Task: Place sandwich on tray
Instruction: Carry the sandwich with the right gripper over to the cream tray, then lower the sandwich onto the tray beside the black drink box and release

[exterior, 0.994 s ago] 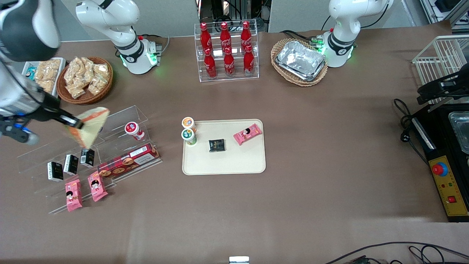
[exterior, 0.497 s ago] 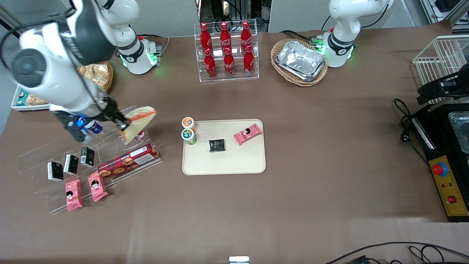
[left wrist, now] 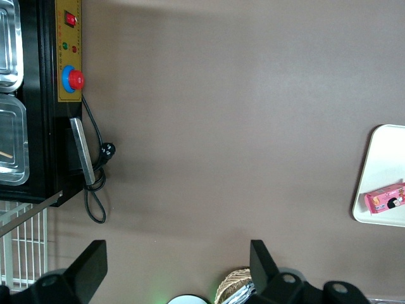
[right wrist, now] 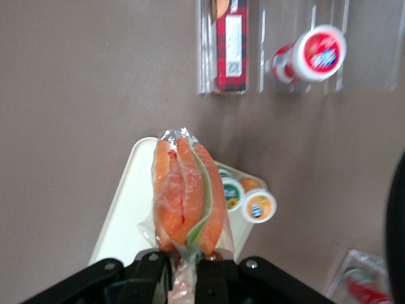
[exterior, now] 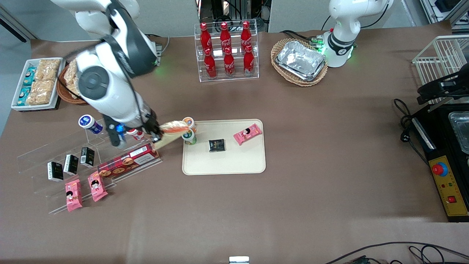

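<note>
Brown worktop [exterior: 293,205] spreading under everything. Gripper [exterior: 157,137] clamping the sandwich [exterior: 172,131] by its wrap, carrying it aloft beside the tray [exterior: 223,165], at the edge nearest the working arm. Judging best: clearing the two cups [exterior: 188,132] at that edge, lowering onto bare tray nearer the front camera. Right wrist view showing orange and green filling layers [right wrist: 187,196]; front view showing the black packet [exterior: 217,145] and pink packet [exterior: 247,134] already lying on the tray.

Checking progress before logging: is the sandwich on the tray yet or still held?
Still held. The gripper has its jaws shut on the sandwich, carried in the air beside the two cups at the tray edge.
</note>
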### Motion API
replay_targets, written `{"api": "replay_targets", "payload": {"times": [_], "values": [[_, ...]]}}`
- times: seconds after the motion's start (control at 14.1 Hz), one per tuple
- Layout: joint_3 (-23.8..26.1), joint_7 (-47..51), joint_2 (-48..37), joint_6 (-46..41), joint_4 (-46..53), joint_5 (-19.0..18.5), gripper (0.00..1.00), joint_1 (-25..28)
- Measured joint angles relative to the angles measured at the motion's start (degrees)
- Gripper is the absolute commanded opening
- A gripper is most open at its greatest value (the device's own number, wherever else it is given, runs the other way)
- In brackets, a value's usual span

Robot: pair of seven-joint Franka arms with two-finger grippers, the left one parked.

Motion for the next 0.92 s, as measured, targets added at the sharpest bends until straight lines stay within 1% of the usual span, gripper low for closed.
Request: {"api": "replay_targets", "payload": {"times": [0.21,0.35,0.57,0.71,0.78,0.92], "values": [[0.0,9.1,5.6,7.5,0.3,0.0,0.00,3.6],[-0.1,14.6,10.1,11.5,1.9,-0.8,0.00,6.2],[-0.2,20.1,17.0,13.9,7.1,-2.1,0.00,8.2],[-0.3,23.1,20.6,15.2,9.9,-4.1,0.00,9.3],[-0.3,24.5,22.1,16.0,10.6,-5.0,0.00,9.8],[-0.4,25.9,24.4,17.8,11.3,-5.5,0.00,10.4]]}}
